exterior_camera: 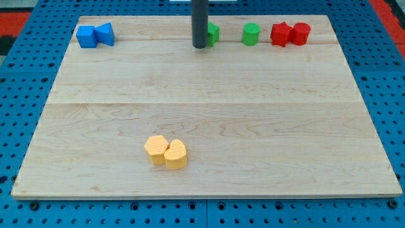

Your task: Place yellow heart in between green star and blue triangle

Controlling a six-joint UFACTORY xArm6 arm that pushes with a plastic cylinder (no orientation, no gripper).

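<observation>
Top edge of wooden table (pixel 209 114), view's left to right: blue cube (pixel 86 37) touching blue triangle (pixel 105 33); dark rod tip (pixel 200 46) just left of green star (pixel 212 33); green cylinder (pixel 250 34); two touching red blocks (pixel 290 33). Near view's bottom, left of centre: yellow hexagon block (pixel 155 149) touching yellow heart (pixel 176 154).

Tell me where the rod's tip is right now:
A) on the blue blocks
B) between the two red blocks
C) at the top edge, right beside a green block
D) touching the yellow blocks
C: my tip stands at the view's top, just left of a partly hidden green block, far from the yellow blocks.
</observation>
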